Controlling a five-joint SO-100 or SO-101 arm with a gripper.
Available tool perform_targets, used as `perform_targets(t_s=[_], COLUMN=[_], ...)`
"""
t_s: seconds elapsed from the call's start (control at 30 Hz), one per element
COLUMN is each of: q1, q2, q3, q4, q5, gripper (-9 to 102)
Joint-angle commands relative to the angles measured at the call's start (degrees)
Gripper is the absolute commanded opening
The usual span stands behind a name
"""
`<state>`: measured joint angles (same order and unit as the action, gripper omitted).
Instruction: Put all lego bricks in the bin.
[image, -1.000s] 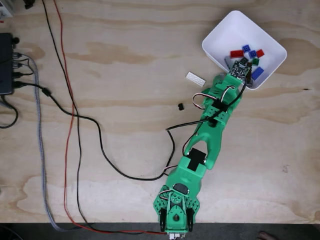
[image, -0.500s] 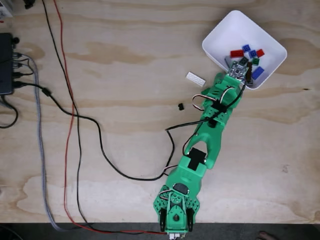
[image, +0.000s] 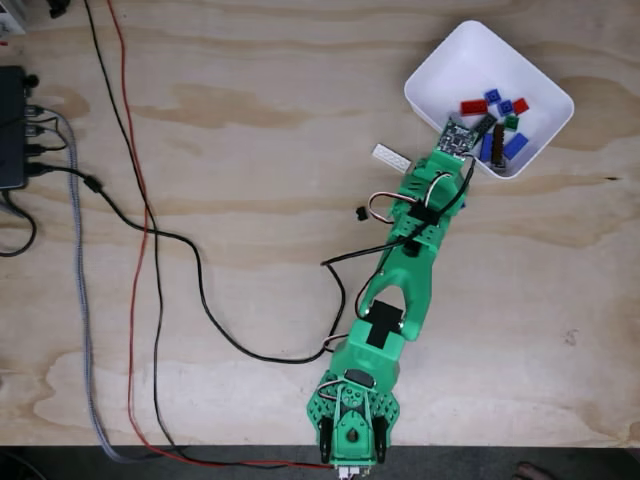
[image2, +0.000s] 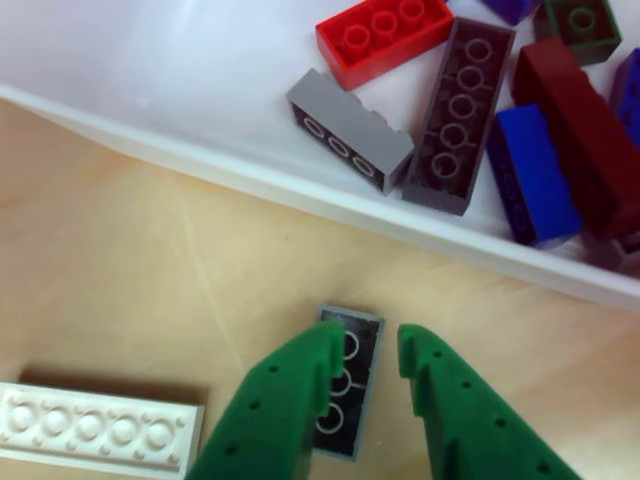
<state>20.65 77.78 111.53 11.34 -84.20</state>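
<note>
Surface: plywood table (image: 250, 120), grained, is being shown.
Claw: gripper (image2: 370, 355) is closing over a dark studded plate (image2: 347, 395), long axis pointing toward the bin (image2: 200, 170).
Nearby: white plate (image2: 95, 428) lying flat.

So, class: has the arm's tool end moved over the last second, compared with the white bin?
Yes. In the fixed view the tool has swung leftward, along the bin's lower rim towards the white plate lying on the table.

We see green jaws, white bin (image2: 150, 110), red brick (image2: 385, 35), grey brick (image2: 350, 130), blue brick (image2: 535, 175), white plate (image2: 95, 428), pale wood-grain counter (image: 250, 150).
</note>
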Motion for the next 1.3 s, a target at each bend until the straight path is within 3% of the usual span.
perform_targets(t_s=[0.0,0.13,0.27,0.67,1.0,1.27], q1=[-0.1,0.6,0.5,-1.9,-4.7,-7.6], q2=[5.7,5.4,5.2,7.9,20.7,5.9], q3=[1.1,2.9,2.9,0.6,2.0,-6.5], q4=[-1.1,-2.5,-3.3,-3.0,1.8,1.6], q5=[-0.3,-0.8,-0.8,2.3,4.3,2.3], gripper=[0,12,15,19,19,17])
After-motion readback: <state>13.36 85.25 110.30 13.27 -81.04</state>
